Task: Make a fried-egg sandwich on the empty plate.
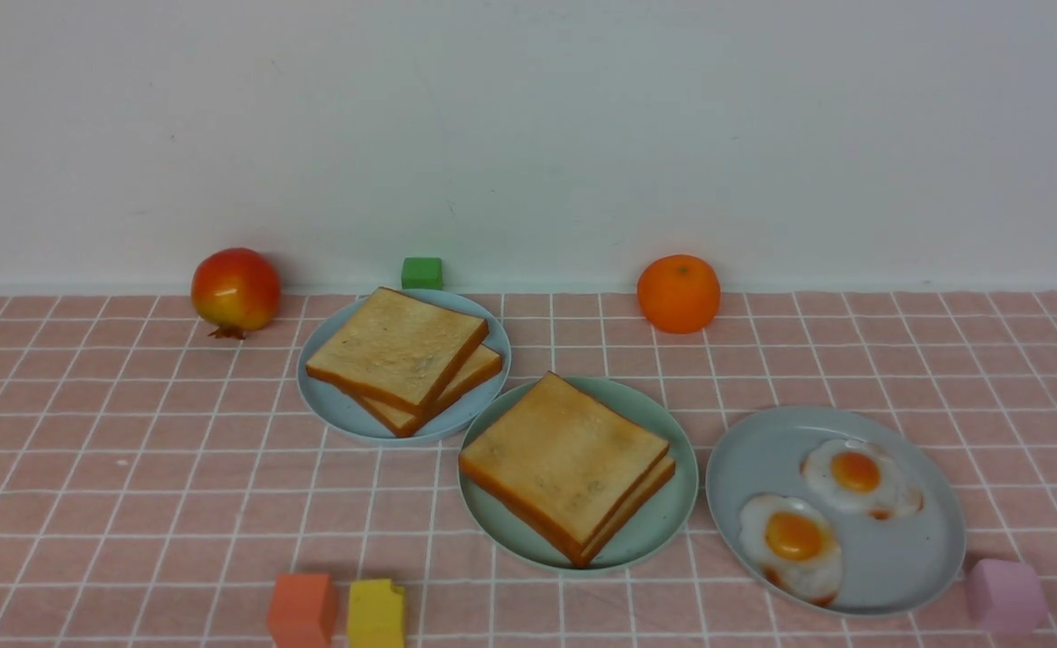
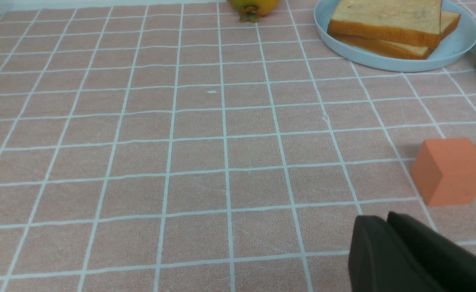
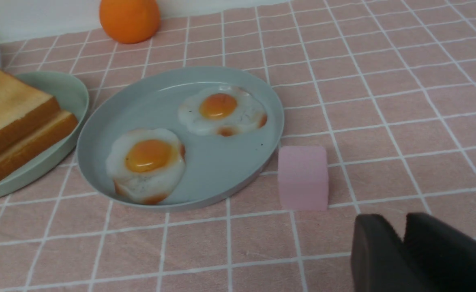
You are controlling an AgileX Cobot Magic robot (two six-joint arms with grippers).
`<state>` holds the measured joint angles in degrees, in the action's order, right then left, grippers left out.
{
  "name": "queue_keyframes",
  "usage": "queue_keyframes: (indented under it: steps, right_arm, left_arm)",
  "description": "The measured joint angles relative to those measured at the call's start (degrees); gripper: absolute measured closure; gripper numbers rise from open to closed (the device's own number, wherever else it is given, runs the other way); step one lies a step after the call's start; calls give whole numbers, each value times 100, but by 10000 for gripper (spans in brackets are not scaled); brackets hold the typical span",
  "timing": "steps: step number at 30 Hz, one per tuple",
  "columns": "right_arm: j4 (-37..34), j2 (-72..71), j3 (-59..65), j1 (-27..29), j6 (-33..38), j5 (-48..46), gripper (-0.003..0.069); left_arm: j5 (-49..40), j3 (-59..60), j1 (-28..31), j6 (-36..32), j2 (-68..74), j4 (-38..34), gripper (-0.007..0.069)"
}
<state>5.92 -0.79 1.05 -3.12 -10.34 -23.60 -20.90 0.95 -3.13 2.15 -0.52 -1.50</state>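
Observation:
The mint-green plate (image 1: 664, 531) sits at the centre and holds two stacked toast slices (image 1: 564, 454). No egg shows between them. The plate and stack also show in the right wrist view (image 3: 71, 91) (image 3: 11, 109). Two fried eggs (image 1: 794, 538) (image 1: 857, 472) lie on the grey-blue plate (image 1: 907, 558) to the right. Neither gripper shows in the front view. My left gripper (image 2: 386, 219) is shut and empty above the cloth near an orange cube (image 2: 449, 170). My right gripper (image 3: 402, 221) is part open and empty, near a pink cube (image 3: 303, 176).
A pale blue plate (image 1: 348, 418) with two loose toast slices (image 1: 398, 346) sits back left. A pomegranate (image 1: 235, 290), green cube (image 1: 421, 272) and orange (image 1: 678, 293) stand by the wall. Orange (image 1: 302, 610), yellow (image 1: 375, 614) and pink (image 1: 1004, 594) cubes sit near the front edge.

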Motion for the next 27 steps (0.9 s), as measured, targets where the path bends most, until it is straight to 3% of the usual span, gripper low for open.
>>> queue_keyframes:
  steps: [27]
  right_arm:
    - [0, 0, 5, -14, 0, 36, 489]
  left_arm:
    - [0, 0, 0, 0, 0, -6, 533]
